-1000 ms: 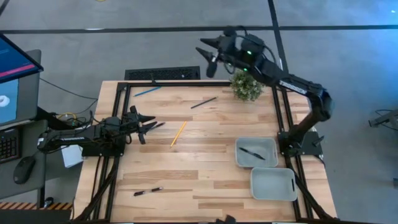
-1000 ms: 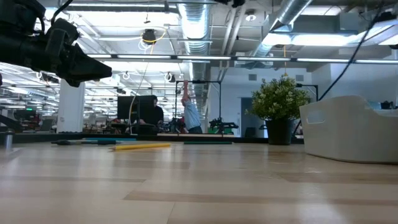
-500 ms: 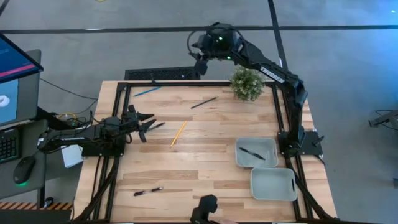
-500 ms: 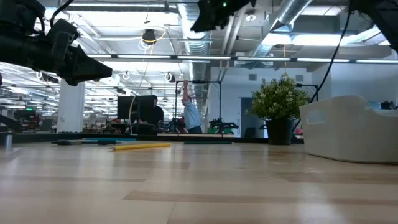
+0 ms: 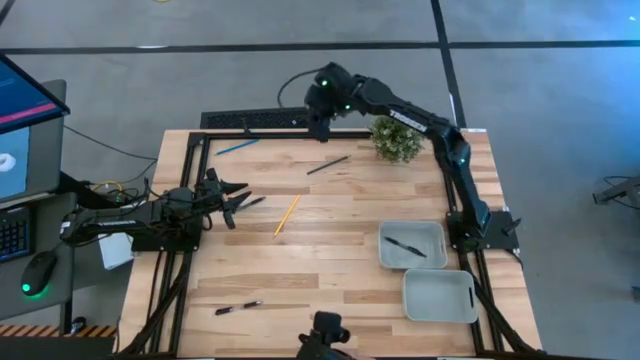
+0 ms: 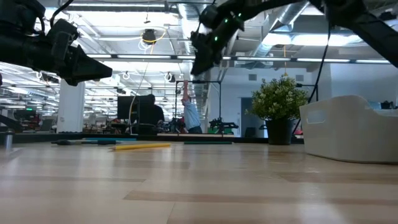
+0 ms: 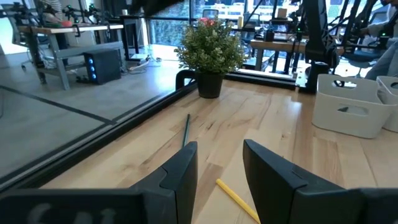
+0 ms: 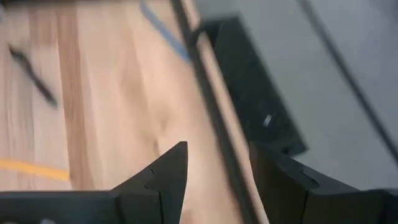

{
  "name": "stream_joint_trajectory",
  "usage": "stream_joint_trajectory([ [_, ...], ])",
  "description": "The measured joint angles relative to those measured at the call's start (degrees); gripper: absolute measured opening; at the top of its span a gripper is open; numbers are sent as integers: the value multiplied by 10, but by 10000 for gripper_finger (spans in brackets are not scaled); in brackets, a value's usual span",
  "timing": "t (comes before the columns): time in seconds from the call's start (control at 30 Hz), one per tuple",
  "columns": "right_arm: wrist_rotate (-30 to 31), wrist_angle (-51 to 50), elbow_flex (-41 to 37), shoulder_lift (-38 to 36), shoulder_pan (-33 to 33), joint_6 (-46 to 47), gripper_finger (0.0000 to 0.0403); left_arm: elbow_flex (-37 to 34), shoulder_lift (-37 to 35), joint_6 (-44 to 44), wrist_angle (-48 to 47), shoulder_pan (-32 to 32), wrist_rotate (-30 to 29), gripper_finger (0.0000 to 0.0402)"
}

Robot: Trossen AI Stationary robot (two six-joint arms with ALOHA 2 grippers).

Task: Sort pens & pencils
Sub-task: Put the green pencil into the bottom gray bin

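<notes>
A wooden table [image 5: 330,270] framed by black rails. Open board lies at centre and toward 6 o'clock. The right gripper [image 5: 320,128] hangs over the rail at 12 o'clock, fingers apart, holding nothing. The left gripper [image 5: 238,200] waits at 9 o'clock, fingers apart, empty. A blue pencil [image 5: 237,147] lies at 11 o'clock, a yellow pencil [image 5: 287,214] just left of centre. A dark pencil lies near 12 o'clock, a pen near 7 o'clock, another pen [image 5: 406,246] inside the farther of two grey bins [image 5: 412,244] at 4 o'clock. A potted plant [image 5: 396,137] stands at 1 o'clock.
</notes>
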Motion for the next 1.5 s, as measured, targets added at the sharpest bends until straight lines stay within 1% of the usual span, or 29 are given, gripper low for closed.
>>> stream_joint_trajectory([
  [0.23,0,-71,0,46,5,-5,194,0,0,0,0,0,0,119],
  [0.37,1,-101,-1,56,7,-46,196,0,0,0,0,0,0,119],
  [0.6,3,-100,-1,59,7,-107,194,0,0,0,0,0,0,119],
  [0.83,4,-95,-1,59,7,-115,193,0,0,0,-1,0,0,119],
  [1.0,18,-102,-1,59,12,-203,192,0,0,0,-1,0,0,119],
  [1.27,18,-105,-1,59,26,-325,192,0,0,0,-1,0,0,119],
  [1.4,18,-103,-1,59,33,-351,192,0,0,0,-1,0,0,119],
  [1.5,17,-93,-1,59,38,-347,192,0,0,0,-1,0,0,119],
])
